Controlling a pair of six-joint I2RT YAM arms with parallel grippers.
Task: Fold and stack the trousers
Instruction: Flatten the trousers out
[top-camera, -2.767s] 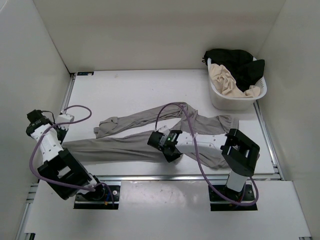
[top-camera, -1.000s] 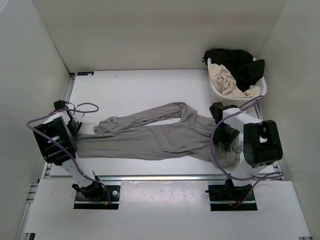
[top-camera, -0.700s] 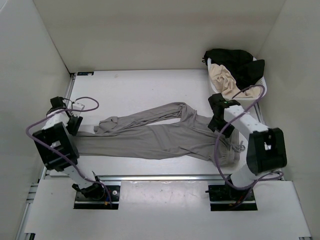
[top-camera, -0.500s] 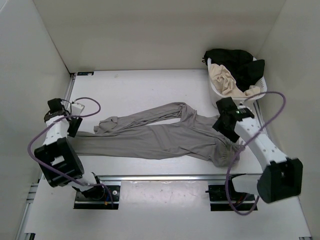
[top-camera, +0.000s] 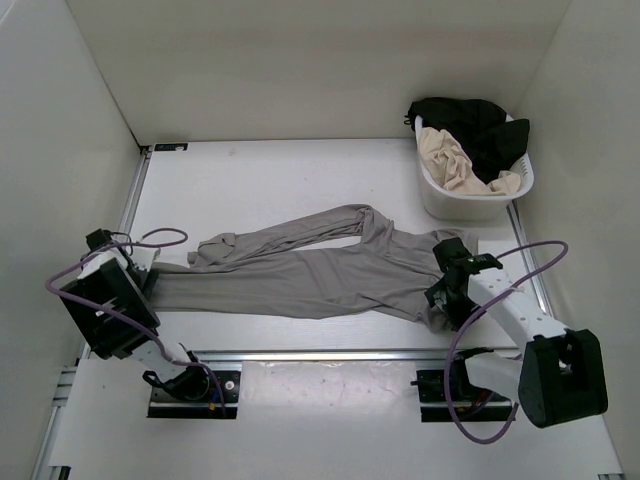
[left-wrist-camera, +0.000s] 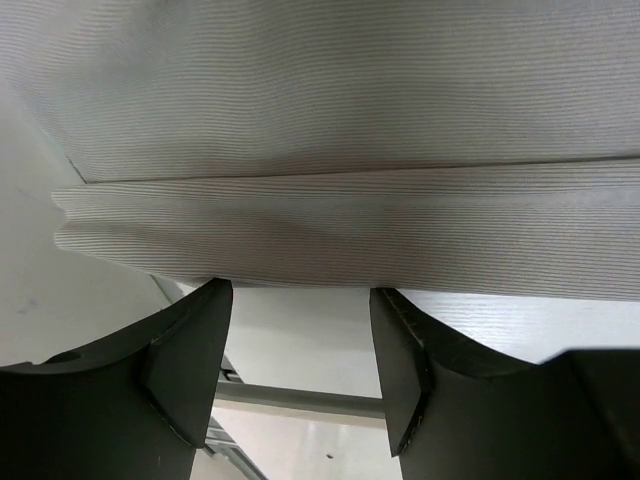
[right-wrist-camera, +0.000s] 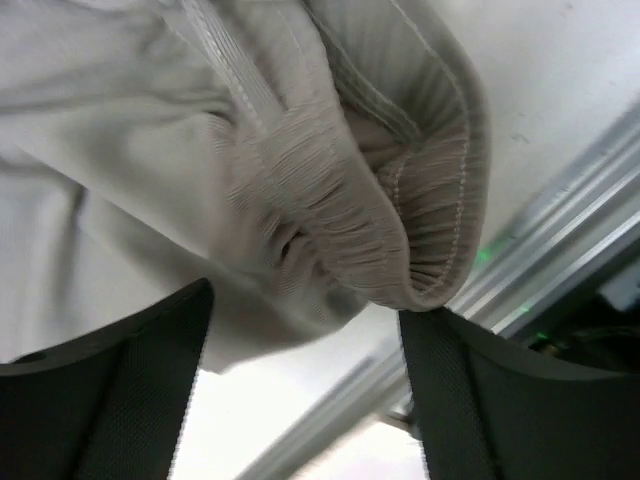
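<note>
The grey trousers lie stretched across the table, legs to the left and waist to the right. The far leg angles up toward the middle. My left gripper sits at the near leg's cuff. In the left wrist view the left gripper is open, its fingertips just at the folded hem, with bare table between the fingers. My right gripper is at the bunched waist. In the right wrist view the right gripper is open, and the gathered waistband hangs at its fingertips.
A white basket at the back right holds a beige garment and a black garment. A metal rail runs along the table's near edge. White walls close in the left, right and back sides.
My right arm has swung from beside the basket down to the near end of the waistband. The left gripper has come down at the cuff. Both jaws have widened.
</note>
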